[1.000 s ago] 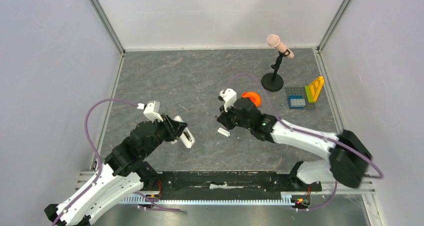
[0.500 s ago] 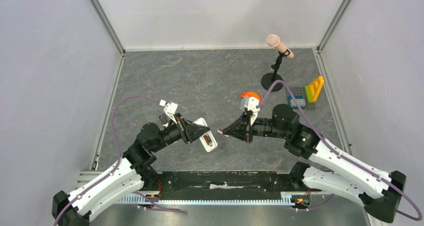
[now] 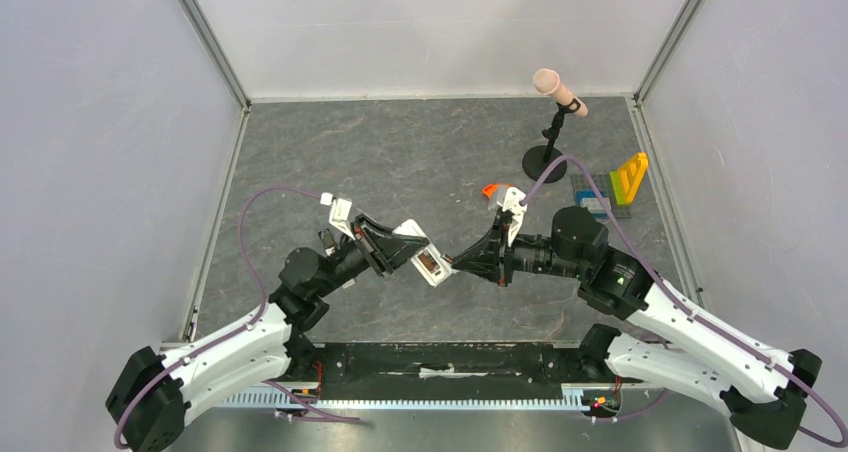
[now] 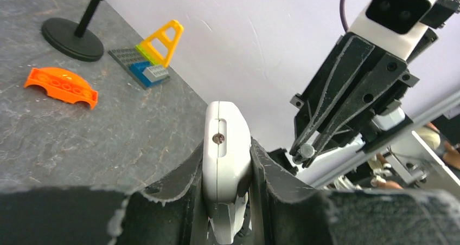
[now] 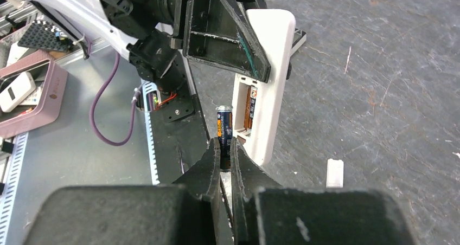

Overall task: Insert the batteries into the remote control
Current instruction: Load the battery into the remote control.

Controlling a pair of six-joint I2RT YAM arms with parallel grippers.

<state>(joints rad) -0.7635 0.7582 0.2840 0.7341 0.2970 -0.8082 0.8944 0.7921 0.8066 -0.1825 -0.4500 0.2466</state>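
My left gripper [image 3: 408, 247] is shut on the long white remote control [image 3: 428, 263] and holds it in the air, tilted. In the left wrist view the remote [image 4: 226, 142] sits clamped between my left gripper's [image 4: 227, 172] black fingers. My right gripper [image 3: 462, 263] is shut on a dark battery with an orange band [image 5: 223, 124], held nearly level right beside the remote's [image 5: 269, 77] open recess. Another battery [image 5: 250, 108] lies in that recess. In the right wrist view my right gripper [image 5: 225, 147] pinches the battery's lower end. The battery's end [image 4: 307, 149] also shows in the left wrist view.
A small white cover piece [image 5: 334, 173] lies on the grey table. An orange curved brick [image 3: 490, 189] sits behind my right wrist. A microphone on a black stand [image 3: 548, 127] and a brick plate with a yellow piece [image 3: 612, 188] stand at the back right.
The left arm has swung toward the right one at the table's middle. The remote has moved right, so the battery now is beside the remote's recess.
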